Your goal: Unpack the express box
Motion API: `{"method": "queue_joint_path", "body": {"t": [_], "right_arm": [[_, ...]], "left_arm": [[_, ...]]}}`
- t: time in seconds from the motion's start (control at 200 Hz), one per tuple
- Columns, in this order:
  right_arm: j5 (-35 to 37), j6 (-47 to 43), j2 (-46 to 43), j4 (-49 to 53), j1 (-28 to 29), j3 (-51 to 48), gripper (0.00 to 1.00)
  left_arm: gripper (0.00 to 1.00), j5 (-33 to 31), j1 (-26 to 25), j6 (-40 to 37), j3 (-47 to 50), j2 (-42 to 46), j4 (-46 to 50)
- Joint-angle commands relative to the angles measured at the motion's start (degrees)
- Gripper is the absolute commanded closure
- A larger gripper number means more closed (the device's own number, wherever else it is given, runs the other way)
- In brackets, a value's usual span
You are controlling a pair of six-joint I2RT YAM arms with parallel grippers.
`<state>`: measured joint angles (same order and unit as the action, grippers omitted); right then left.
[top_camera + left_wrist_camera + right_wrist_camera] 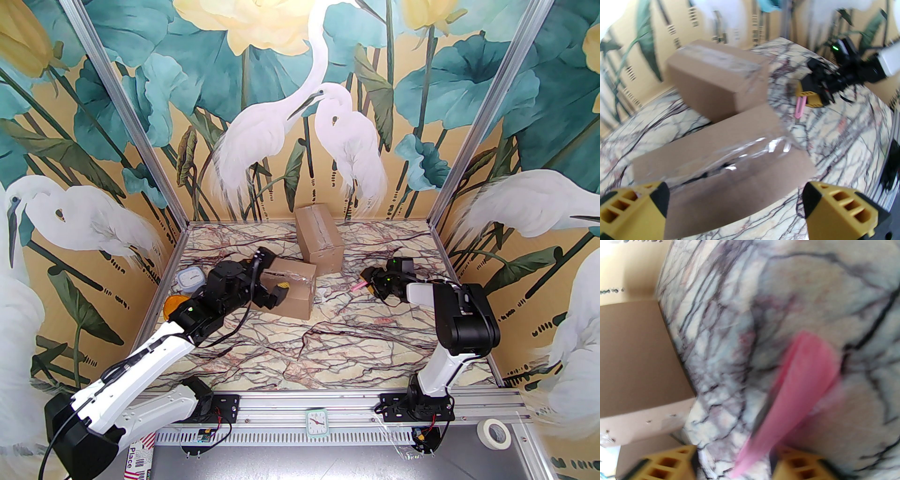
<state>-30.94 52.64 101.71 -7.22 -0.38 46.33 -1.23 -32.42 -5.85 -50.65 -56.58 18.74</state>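
Note:
Two taped cardboard express boxes lie on the marble table: a near one (pixel 295 295) (pixel 731 152) and a far one (pixel 318 236) (pixel 712 77) touching its back corner. The clear tape along the near box's top seam is torn open in one spot (pixel 719 168). My left gripper (pixel 277 293) (pixel 736 194) is open, its yellow fingers spread above that box's near left end. My right gripper (pixel 370 283) (pixel 808 95) (pixel 734 462) is low over the table to the right. Its fingers stand apart around a pink cutter (pixel 360 284) (pixel 800 106) (pixel 799 380) that points toward the boxes.
A blue-lidded container (pixel 190 279) and an orange round object (pixel 172 305) sit by the left wall behind my left arm. Painted walls close in three sides. A tape roll (pixel 493 433) and a small clock (pixel 317 422) lie on the front rail.

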Motion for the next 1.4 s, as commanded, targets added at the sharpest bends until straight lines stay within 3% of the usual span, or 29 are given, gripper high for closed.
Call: {"method": "queue_joint_path", "body": {"t": [0.0, 0.035, 0.085, 0.22, 0.34, 0.47, 0.625, 0.82, 0.98, 1.2, 1.395], "right_arm": [[5.5, -3.5, -2.7, 6.5, -0.7, 1.3, 0.28], [6.9, -4.3, -4.2, 8.2, -0.9, 1.3, 0.1], [9.6, -5.8, -7.1, 10.8, -0.9, 1.3, 0.0], [17.9, -11.7, -17.1, 17.6, 0.3, 2.2, 0.01], [21.0, -23.8, -22.6, 23.1, 8.2, 8.5, 0.0], [19.4, -36.6, -20.5, 30.0, 19.6, 19.4, 0.01], [13.3, -47.0, -12.1, 36.4, 29.3, 32.4, 0.01], [9.7, -52.2, 4.2, 48.8, 34.7, 51.2, 0.01], [7.7, -52.0, 11.0, 52.1, 35.9, 57.8, 0.01], [8.0, -50.3, 13.6, 56.4, 37.5, 60.4, 0.04], [8.7, -43.4, 6.1, 52.6, 40.1, 52.2, 0.05]], "left_arm": [[0.0, -4.4, 2.4, 10.2, 0.6, 1.9, 4.0], [0.0, -4.9, 3.1, 12.3, 0.0, 2.2, 5.3], [0.0, -6.2, 3.7, 15.7, -1.2, 2.4, 7.9], [0.0, -8.6, 5.7, 26.7, -4.8, 2.2, 16.2], [0.01, -5.1, 8.9, 37.0, -6.1, 1.5, 22.4], [0.0, 4.1, 13.5, 45.4, -4.8, 0.5, 24.4], [0.01, 9.3, 14.6, 50.7, -2.4, -0.1, 22.6], [0.0, 13.0, 14.9, 51.4, -0.2, -3.6, 16.6], [0.01, 16.6, 15.4, 49.4, -0.4, -7.7, 12.1], [0.0, 19.7, 18.0, 45.7, -3.3, -12.8, 12.0], [0.01, 20.9, 20.8, 41.9, -6.1, -15.4, 12.8]]}}
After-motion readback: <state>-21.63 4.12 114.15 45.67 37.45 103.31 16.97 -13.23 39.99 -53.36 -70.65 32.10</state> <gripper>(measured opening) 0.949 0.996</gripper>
